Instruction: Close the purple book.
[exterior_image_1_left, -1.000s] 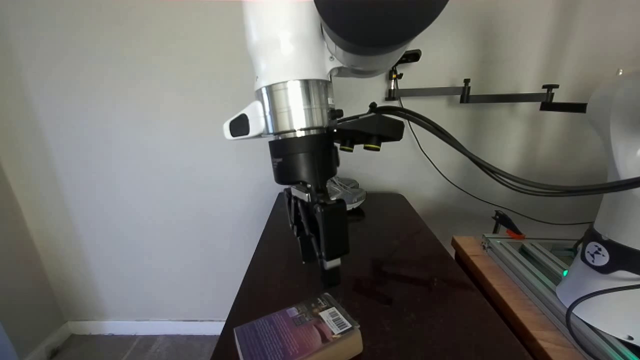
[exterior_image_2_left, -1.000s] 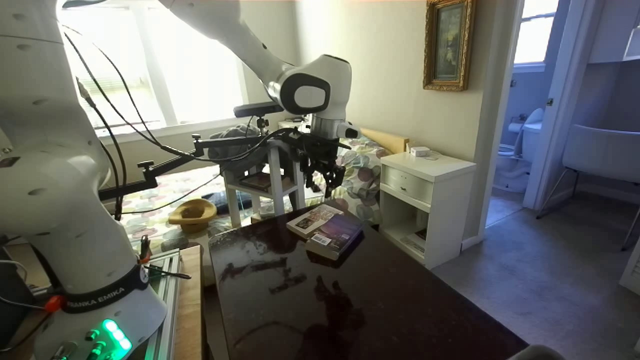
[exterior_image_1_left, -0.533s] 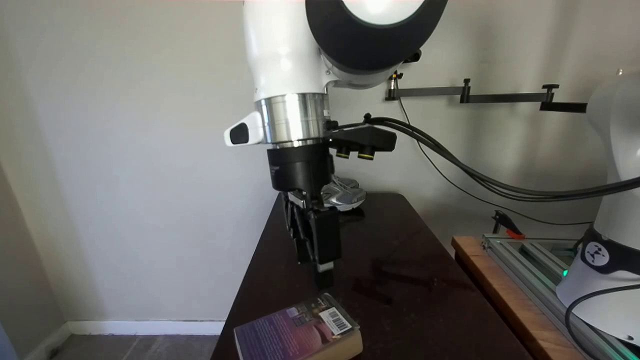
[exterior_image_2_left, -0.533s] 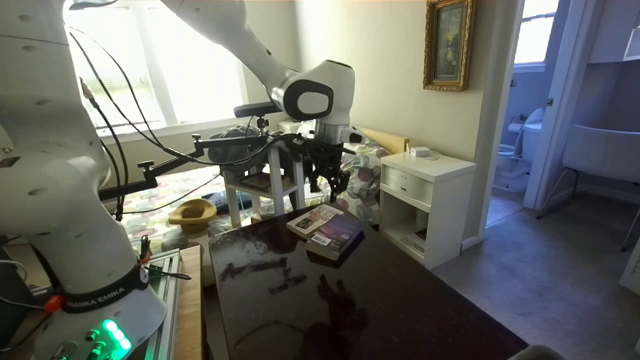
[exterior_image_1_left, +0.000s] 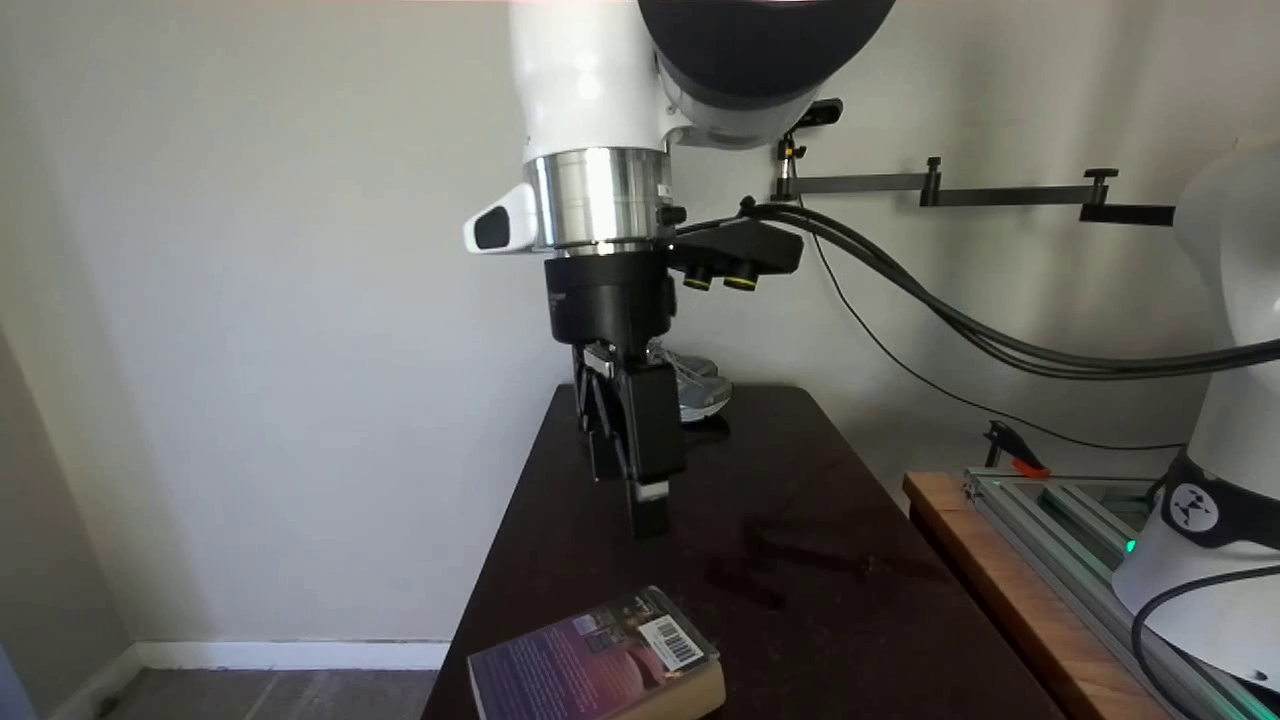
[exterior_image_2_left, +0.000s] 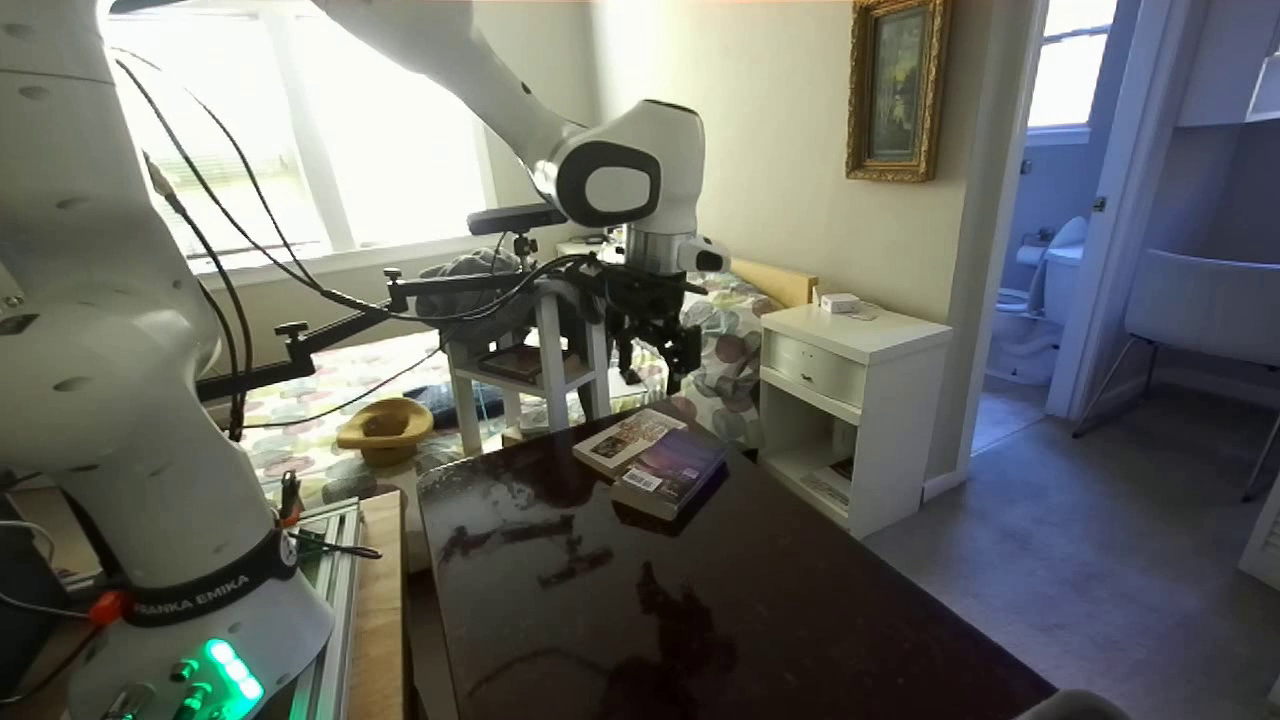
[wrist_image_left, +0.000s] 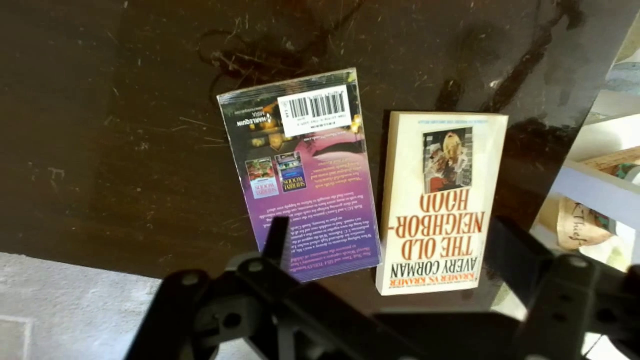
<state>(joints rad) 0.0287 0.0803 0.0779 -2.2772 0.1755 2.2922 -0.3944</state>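
Observation:
The purple book (wrist_image_left: 320, 180) lies flat on the dark table, back cover up, with its barcode label showing. Its cover rests down on the pages; in an exterior view the book (exterior_image_1_left: 600, 660) shows a tan page edge and sits at the near end, partly cut off by the frame. Above the books hangs my gripper (exterior_image_2_left: 657, 382), touching neither. In the wrist view the jaws of the gripper (wrist_image_left: 390, 222) stand wide apart with nothing held; one finger (wrist_image_left: 276, 240) overlaps the purple cover from this angle.
A cream paperback (wrist_image_left: 445, 210) lies right beside the purple book. Toward the far end of the table (exterior_image_1_left: 800, 600) sits a grey sneaker (exterior_image_1_left: 703, 388). Past the table's edge are a white nightstand (exterior_image_2_left: 870, 350) and a white stool (exterior_image_2_left: 550, 370). Cables (exterior_image_1_left: 900, 280) trail from the wrist.
My gripper dipped slightly toward the books half a second ago and has since risen, so it now hangs higher than before. Both books lie where they were.

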